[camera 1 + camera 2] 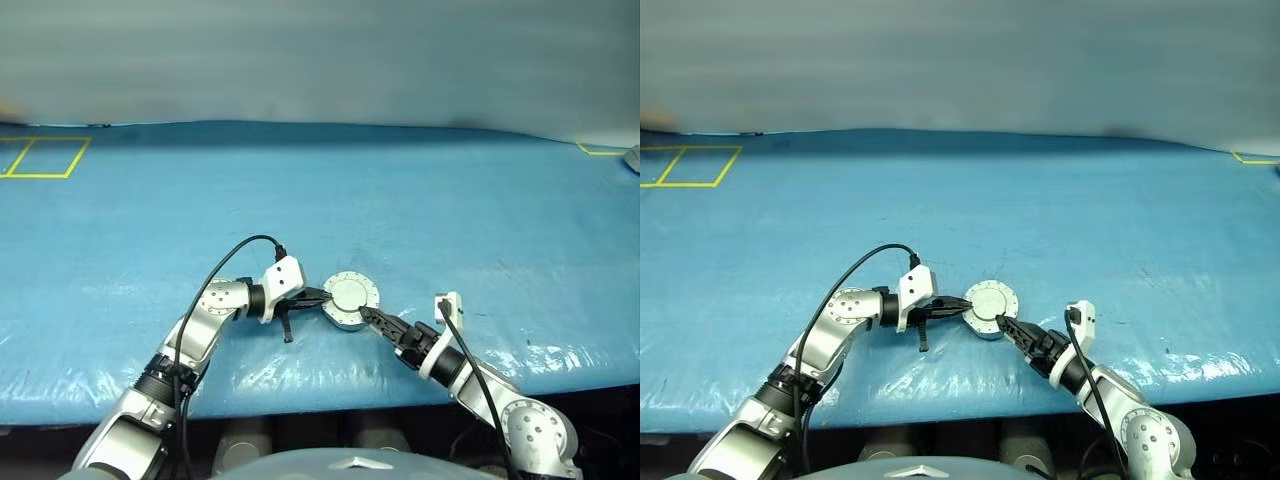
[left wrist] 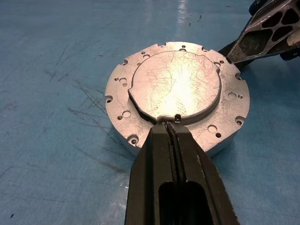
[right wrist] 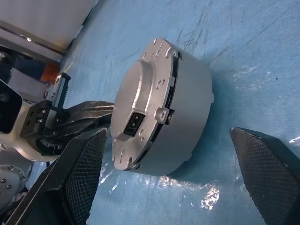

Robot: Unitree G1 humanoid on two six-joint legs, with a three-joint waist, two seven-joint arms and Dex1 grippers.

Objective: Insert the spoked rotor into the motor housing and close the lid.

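Blue table [image 1: 420, 200], both grippers beside lid [image 1: 349, 294].

lid [image 2: 176, 84]: scratched bright metal, smooth raised centre | motor housing [image 3: 190, 117]: matt grey metal wall | tabletop [image 1: 450, 210]: glossy blue plastic sheet, scuffed | right tool [image 3: 173, 180] pads [image 3: 84, 173]: black, cross-hatched texture

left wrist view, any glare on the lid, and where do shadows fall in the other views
Left wrist view: a bright glare patch on the lid's raised centre washes out its scratches. Right wrist view: the motor housing casts a dark shadow on the blue cover, with small glints beneath it. Left eye view: sheen along the table's near edge.
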